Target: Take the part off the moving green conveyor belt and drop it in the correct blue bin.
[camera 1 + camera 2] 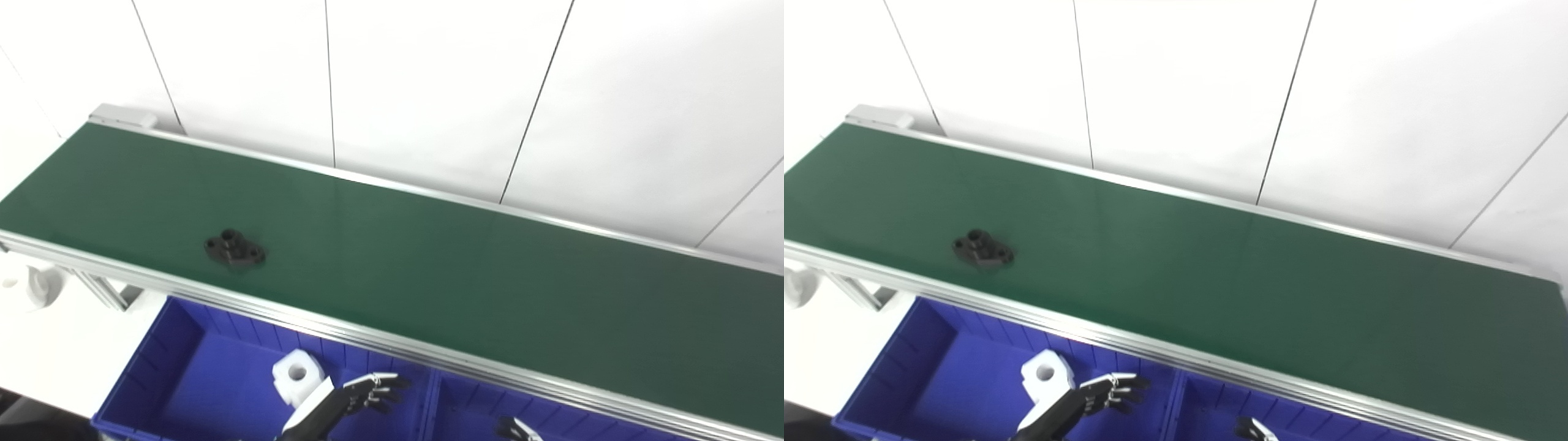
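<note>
Now I see the black part (234, 247) lying flat on the green conveyor belt (429, 257), toward its left end and close to the near aluminium rail (367, 340). My left hand (367, 392) hovers low over the left blue bin (159, 367), with fingers spread apart and nothing held. Just beside this hand, a white block (297, 375) with a round hole sits inside the same bin. My right hand (514, 429) shows only as some dark fingertips at the bottom edge, over the right blue bin (465, 404); I cannot tell if it is open or closed. The left eye view shows a white round object (43, 286) under the belt frame at the far left; in the right eye view it is cut by the picture edge. Behind the belt stands a white panelled wall (429, 92).
</note>
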